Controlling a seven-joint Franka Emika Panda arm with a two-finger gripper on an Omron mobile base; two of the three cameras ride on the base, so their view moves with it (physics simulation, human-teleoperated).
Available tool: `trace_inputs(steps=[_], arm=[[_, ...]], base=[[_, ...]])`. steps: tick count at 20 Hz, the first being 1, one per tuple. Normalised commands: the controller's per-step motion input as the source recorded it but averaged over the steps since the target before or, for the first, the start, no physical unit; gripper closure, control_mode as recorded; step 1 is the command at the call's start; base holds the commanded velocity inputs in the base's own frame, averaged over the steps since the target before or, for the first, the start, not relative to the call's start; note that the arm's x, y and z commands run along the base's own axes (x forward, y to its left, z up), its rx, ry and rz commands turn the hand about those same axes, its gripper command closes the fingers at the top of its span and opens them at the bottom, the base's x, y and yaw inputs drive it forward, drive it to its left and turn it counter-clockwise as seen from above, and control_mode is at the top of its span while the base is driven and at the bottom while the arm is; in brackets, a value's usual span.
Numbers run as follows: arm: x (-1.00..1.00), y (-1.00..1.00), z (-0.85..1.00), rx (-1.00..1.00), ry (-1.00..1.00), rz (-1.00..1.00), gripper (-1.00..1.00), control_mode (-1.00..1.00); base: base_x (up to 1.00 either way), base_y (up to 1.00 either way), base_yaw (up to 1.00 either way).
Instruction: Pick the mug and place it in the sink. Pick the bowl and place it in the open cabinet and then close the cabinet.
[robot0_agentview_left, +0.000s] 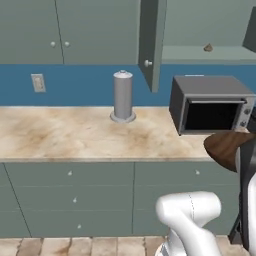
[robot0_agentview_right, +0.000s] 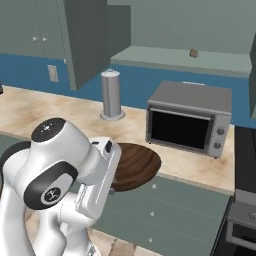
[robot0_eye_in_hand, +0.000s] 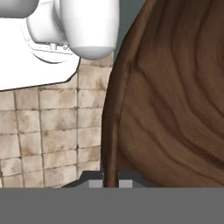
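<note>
The cabinet (robot0_agentview_right: 185, 30) stands open up and ahead of my hand, its door (robot0_agentview_left: 151, 42) swung out toward me and its shelf (robot0_agentview_right: 175, 59) bare but for a small brown lump (robot0_agentview_right: 193, 52) near the back, so there is room waiting for what I carry. Below it runs the counter (robot0_agentview_left: 75, 132), with the microwave (robot0_agentview_right: 189, 117) sitting just beyond and above my hand and a grey canister (robot0_agentview_right: 111, 94) further off to one side. The bowl (robot0_agentview_right: 136, 166) is in my grip (robot0_eye_in_hand: 110, 180): I hold it out past the counter's front edge, over the lower drawers (robot0_agentview_right: 165, 210), roughly level with the countertop and well below the open shelf. In the hand view my fingertips are clenched tight on its thin rim, one either side of the wood, with the grained inside of the bowl filling the space to one side and the floor tiles (robot0_eye_in_hand: 48, 131) far beneath on the other. From that I judge the pick of the bowl done and the carry under way. What is left, as far as I can see, is to lift it well up, clear the microwave's top, slide it onto the shelf, let go, and then push the door shut. The mug and the sink are not before me here, so I cannot say from this whether that first half is finished.
</note>
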Motion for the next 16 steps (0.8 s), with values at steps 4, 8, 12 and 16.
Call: trace_inputs(steps=[4, 8, 12, 16], arm=[[0.00, 0.00, 0.00, 0.00, 0.00, 0.00, 1.00, 1.00], [0.00, 0.00, 0.00, 0.00, 0.00, 0.00, 1.00, 1.00], [0.00, 0.00, 0.00, 0.00, 0.00, 0.00, 1.00, 1.00], [0.00, 0.00, 0.00, 0.00, 0.00, 0.00, 1.00, 1.00]], base=[[0.21, -0.52, 0.07], [0.03, -0.44, 0.00], [0.11, -0.06, -0.10], [0.06, -0.04, -0.28]])
